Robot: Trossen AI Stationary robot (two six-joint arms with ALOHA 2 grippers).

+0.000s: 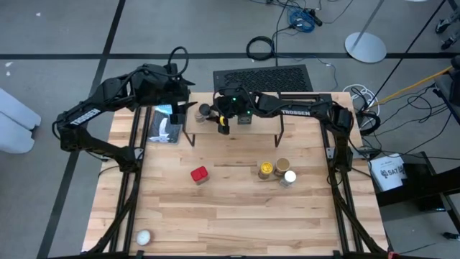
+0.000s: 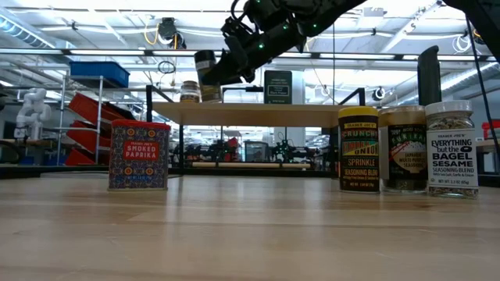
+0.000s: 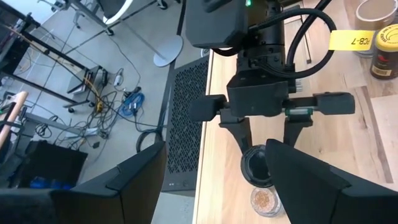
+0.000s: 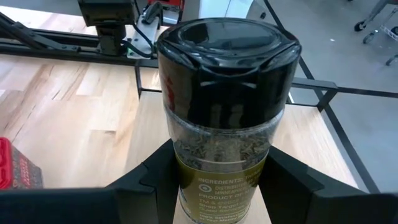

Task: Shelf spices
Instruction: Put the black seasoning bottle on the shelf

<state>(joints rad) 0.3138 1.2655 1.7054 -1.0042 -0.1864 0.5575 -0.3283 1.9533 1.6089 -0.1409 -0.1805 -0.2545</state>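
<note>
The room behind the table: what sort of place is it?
Probably a robotics lab or workshop: bare grey concrete floor strewn with tangled cables, metal storage racks holding red bins, and long ceiling strip lights.

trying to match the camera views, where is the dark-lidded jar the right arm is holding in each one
High view: dark-lidded jar in the right gripper, over the shelf's left part.
Low view: upper middle, just above the shelf top.
Left wrist view: lower middle, seen lid-on.
Right wrist view: fills the centre between the fingers.
Shared landmark: the shelf.
</note>
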